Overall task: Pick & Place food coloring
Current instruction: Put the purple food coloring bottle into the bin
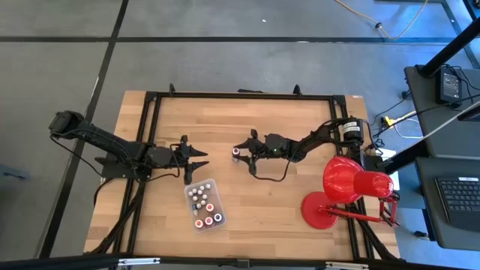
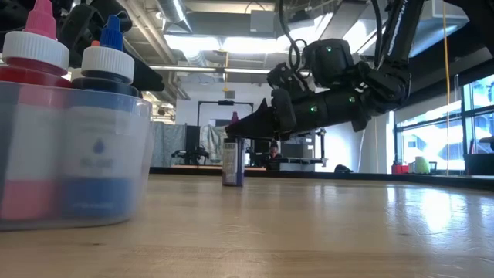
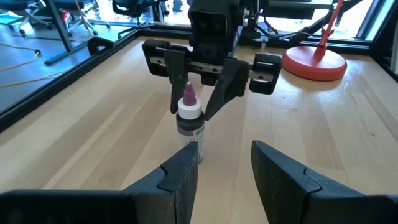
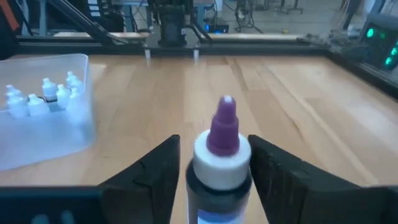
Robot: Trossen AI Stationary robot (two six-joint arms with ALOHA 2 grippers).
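Note:
A small food coloring bottle (image 3: 189, 127) with a white cap and a purple tip stands upright on the table's middle, base on the wood (image 2: 233, 181). My right gripper (image 1: 240, 152) reaches in level from the table's right side. It is open, with one finger on each side of the bottle's cap (image 4: 221, 149). My left gripper (image 1: 201, 156) waits open just left of the bottle, pointing at it, with nothing between its fingers (image 3: 224, 171). Several more bottles stand in a clear tray (image 1: 205, 204). My right gripper's fingers (image 3: 219, 93) stand close on both sides of the bottle's white cap (image 3: 189, 112), coming level from the table's right. I cannot tell whether they touch it. The bottle stands upright on its own base on the table.
The clear tray (image 2: 116, 154) with capped bottles sits near the front edge, left of centre. A big red desk lamp (image 1: 349, 187) stands at the front right. A black frame (image 1: 150, 120) runs round the table. Bare wood lies between the bottle and the tray.

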